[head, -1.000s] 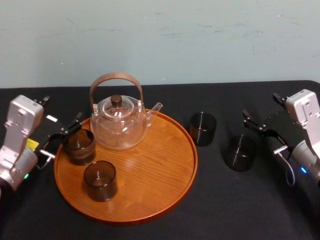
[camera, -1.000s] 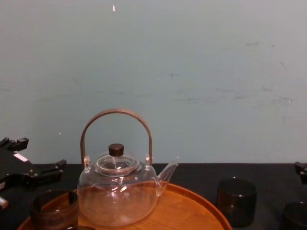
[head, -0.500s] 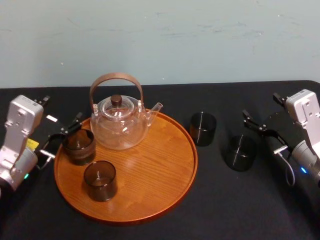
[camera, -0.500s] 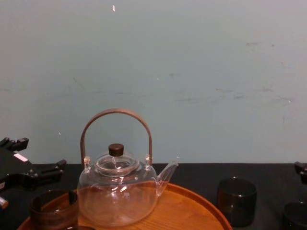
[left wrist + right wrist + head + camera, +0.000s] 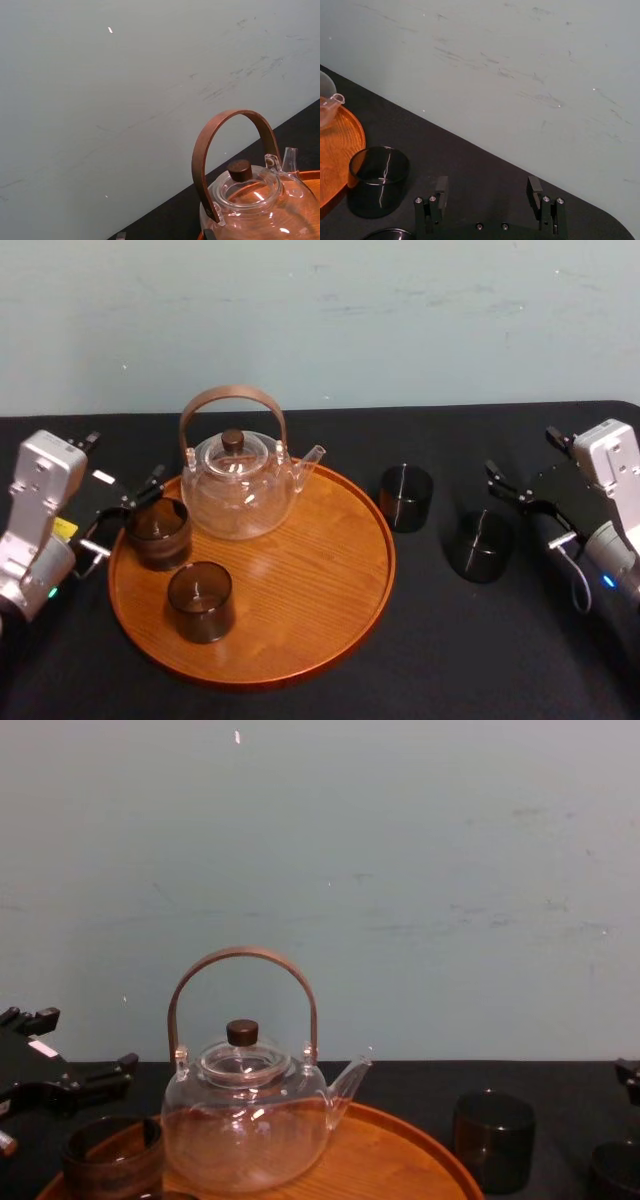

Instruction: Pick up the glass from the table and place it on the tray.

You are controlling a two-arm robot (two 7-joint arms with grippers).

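Both arms are idling between glasses, with two glasses waiting on the black surface.

Nothing is shifting from a second ago. The left gripper [image 5: 125,512] is resting with fingers spread beside the rear tumbler [image 5: 157,531] on the tray [image 5: 330,620], apparently released; the front tumbler [image 5: 200,601] is standing near it. The right gripper [image 5: 487,192], also spread wide, is hovering just beside the nearer glass [image 5: 478,545] on the matte surface [image 5: 420,660], while the farther glass [image 5: 405,497] is sitting by the tray's rim. All four are smoky, straight-walled cylinders, and a clear round teapot [image 5: 240,490] is sharing the grained wooden tray.
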